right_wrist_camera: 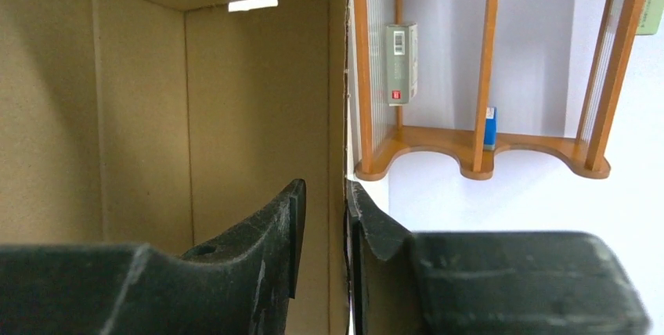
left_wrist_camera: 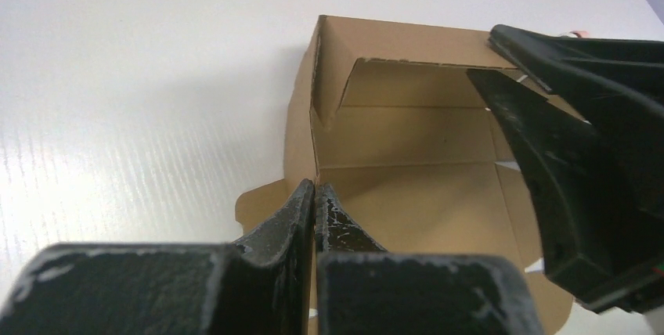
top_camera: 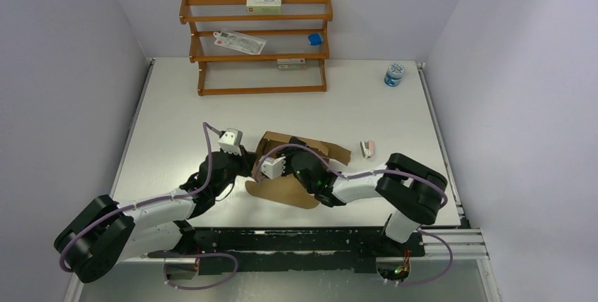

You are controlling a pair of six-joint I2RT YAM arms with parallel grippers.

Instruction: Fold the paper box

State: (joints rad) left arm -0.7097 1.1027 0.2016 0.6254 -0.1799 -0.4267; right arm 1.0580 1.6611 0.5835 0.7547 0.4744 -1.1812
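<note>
Box (left_wrist_camera: 407,139) is set mid-tabletop, half-folded, with free room all round. Its left wall edge is pinched by the low-reaching left gripper (left_wrist_camera: 315,188). Another wall is straddled by the right gripper (right_wrist_camera: 325,190), fingers slightly spread.

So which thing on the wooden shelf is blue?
The little blue block at the right end of the wooden shelf's middle level; the other three packs are mostly white.

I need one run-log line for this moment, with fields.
stage: paper box partly folded | left hand: shut on its wall | right hand: open, astride a wall
</note>
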